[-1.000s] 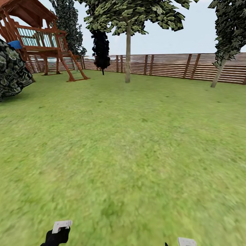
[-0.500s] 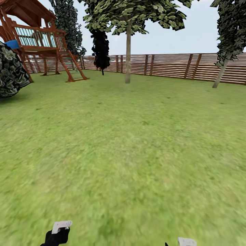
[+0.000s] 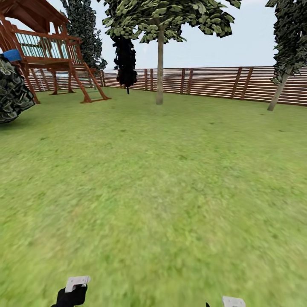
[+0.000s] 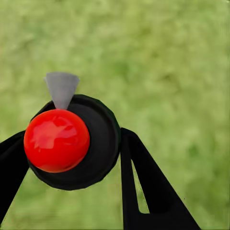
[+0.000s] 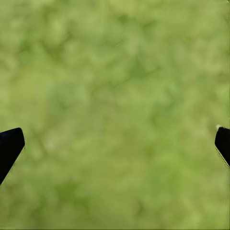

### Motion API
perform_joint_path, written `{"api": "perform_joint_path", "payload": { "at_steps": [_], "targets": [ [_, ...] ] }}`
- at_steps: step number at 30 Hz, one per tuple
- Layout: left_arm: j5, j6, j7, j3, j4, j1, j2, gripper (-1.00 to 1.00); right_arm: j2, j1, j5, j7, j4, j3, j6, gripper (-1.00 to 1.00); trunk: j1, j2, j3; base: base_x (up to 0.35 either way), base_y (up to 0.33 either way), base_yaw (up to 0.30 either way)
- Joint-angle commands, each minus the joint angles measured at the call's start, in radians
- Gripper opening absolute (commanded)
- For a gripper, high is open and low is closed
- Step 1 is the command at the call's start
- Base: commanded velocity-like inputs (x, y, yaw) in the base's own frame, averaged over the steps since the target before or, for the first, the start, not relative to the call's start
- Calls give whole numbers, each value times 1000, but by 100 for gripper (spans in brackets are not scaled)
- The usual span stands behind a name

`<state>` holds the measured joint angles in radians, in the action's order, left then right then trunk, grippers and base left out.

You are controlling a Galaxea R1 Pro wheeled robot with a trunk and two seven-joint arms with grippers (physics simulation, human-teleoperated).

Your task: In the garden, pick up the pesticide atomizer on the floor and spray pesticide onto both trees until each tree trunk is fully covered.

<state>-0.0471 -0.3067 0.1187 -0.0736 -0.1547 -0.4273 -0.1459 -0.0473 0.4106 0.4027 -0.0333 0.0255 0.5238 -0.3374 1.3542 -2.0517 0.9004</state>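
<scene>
In the left wrist view my left gripper is shut on the pesticide atomizer, a round black bottle with a red ball top and a grey nozzle, over grass. The right gripper is open, its black fingertips far apart above bare lawn. In the head view both arms reach in at the near edge, the left gripper low on the left. Two trees stand far ahead by the fence: one straight tree trunk in the middle and a leaning tree trunk at the right.
A brown slat fence closes the lawn at the back. A wooden play tower with ladders stands far left, a dark leafy bush beside it. A black-leaved tree stands left of the middle trunk. Wide grass lies ahead.
The whole head view has shifted a little, with the bush sliding towards the left edge, so the camera has moved. Both arms keep their places in the picture.
</scene>
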Motion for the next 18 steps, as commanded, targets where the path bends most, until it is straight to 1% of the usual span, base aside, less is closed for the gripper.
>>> {"api": "perform_joint_path", "payload": {
  "at_steps": [1, 9, 13, 15, 18],
  "targets": [
    [-5, -2, 9, -9, 0, -1, -1, -100, 0, 1, 5, -3, -1, 9, -3, 100, 0, 0, 1, 339, 0, 0],
    [-6, -2, 9, -9, -5, -1, -4, -100, 0, 1, 5, -3, -1, 8, -4, 100, 0, 0, 1, 339, 0, 0],
    [-8, -2, 9, -9, -14, -5, -1, -100, 0, 1, 5, -3, -1, 8, -4, 100, 0, 0, 1, 339, 0, 0],
    [-2, 2, 11, -5, -68, -10, 2, -100, 0, 1, 5, -3, -1, 8, -4, 100, 0, 0, 1, 339, 0, 0],
    [3, 13, 12, -2, -196, -12, 4, -100, 0, 1, 5, -3, -1, 8, -4, 100, 0, 0, 1, 339, 0, 0]
  ]
}}
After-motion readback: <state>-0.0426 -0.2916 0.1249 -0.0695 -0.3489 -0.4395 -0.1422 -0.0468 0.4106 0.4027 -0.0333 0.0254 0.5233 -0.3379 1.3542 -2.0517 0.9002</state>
